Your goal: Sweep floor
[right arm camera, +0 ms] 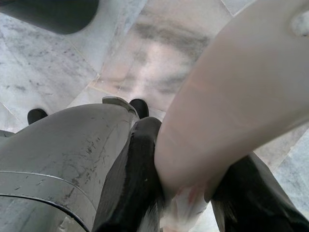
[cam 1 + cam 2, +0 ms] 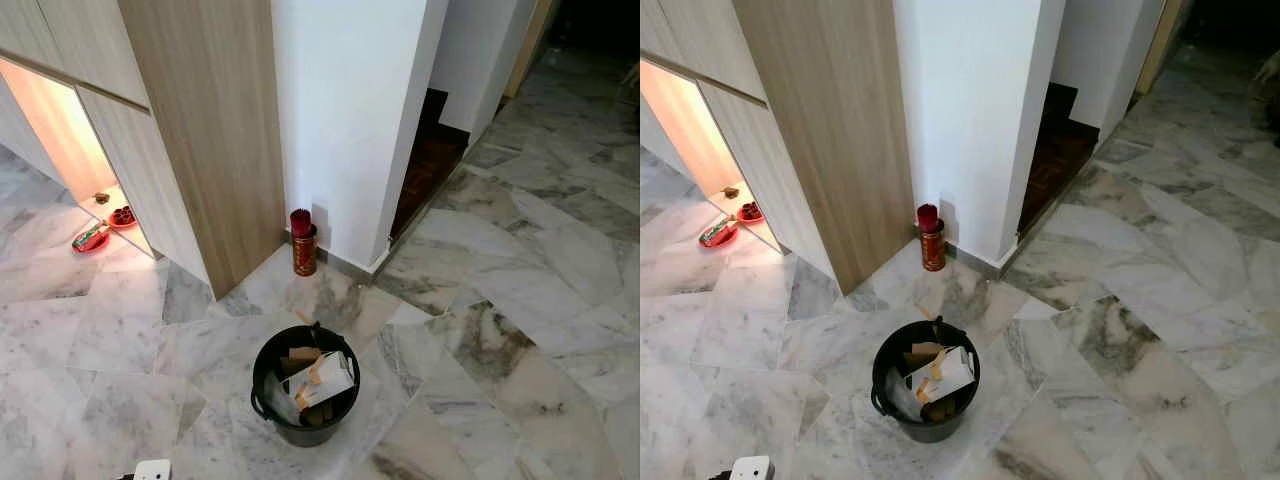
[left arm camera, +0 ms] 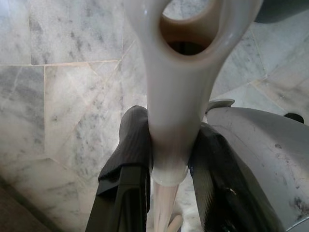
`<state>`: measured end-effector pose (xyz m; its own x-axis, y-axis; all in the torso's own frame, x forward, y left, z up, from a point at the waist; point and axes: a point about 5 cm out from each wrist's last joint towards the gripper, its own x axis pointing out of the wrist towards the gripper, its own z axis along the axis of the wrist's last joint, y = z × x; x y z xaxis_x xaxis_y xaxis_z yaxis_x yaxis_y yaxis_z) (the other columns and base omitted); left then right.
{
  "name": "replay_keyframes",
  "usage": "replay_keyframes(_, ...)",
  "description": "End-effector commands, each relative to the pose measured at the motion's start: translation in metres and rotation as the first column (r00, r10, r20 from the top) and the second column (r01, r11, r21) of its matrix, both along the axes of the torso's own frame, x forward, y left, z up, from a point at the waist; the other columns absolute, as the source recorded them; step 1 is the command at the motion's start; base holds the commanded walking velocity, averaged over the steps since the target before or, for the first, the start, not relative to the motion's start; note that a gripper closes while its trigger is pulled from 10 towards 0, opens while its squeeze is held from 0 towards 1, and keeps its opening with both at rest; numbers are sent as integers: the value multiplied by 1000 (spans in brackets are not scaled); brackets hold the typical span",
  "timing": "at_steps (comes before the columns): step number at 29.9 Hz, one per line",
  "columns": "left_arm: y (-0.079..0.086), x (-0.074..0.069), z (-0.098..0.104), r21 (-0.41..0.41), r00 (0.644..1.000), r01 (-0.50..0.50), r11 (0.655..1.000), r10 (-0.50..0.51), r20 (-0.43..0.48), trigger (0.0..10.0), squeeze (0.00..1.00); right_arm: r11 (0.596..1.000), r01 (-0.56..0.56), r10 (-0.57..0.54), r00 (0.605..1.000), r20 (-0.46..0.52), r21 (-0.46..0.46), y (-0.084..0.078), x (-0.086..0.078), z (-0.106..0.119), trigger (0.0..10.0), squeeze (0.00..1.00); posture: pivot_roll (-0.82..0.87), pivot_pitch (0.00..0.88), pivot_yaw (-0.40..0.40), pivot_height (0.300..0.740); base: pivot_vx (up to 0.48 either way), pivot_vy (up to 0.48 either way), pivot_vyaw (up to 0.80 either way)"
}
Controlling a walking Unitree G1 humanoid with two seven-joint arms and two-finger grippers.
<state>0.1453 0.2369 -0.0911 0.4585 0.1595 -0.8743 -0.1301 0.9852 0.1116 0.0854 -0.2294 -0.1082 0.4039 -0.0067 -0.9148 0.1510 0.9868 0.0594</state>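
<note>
A grey-veined marble floor spreads across the whole scene, running up to a white wall column and, beside it on the robot's left, a tall wood-grain cabinet whose lit lower niche holds small red dishes. To the right of the column a dark wooden step recedes into shadow. Out on the floor in front of the column stands a black bucket filled with paper and cardboard scraps — it sits well apart from a small red and gold canister standing at the base of the wall, just beside the cabinet's corner. A small white object pokes in at the bottom edge of the head view; what it is cannot be told. In the left wrist view the left gripper is clenched on a cream plastic handle with a hanging hole at its end, its black fingers pressed against both sides. In the right wrist view the right gripper likewise grips a second pale handle — thick, blurred and close to the lens. The robot's grey body shows beside each gripper, above the marble.
</note>
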Motion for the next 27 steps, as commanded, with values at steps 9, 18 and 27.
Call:
replay_keyframes(9, -12, 10, 3, 81, 988, 131, 988, -137, 65, 10000, 0, 993, 112, -111, 993, 37, -22, 12, 1, -3, 10000, 0, 56, 0, -34, 740, 0, 0, 0)
replay_keyframes(18, -10, 10, 3, 88, 988, 131, 987, -137, 67, 10000, 0, 993, 113, -111, 993, 40, -28, 12, 1, -2, 10000, 0, 57, 0, -34, 740, 0, 0, 0)
replay_keyframes(27, 12, 27, 18, 203, 976, 138, 969, -168, 140, 10000, 0, 992, 74, -69, 996, 60, -100, 8, 3, -1, 10000, 0, 55, 0, -36, 740, 0, 0, 0)
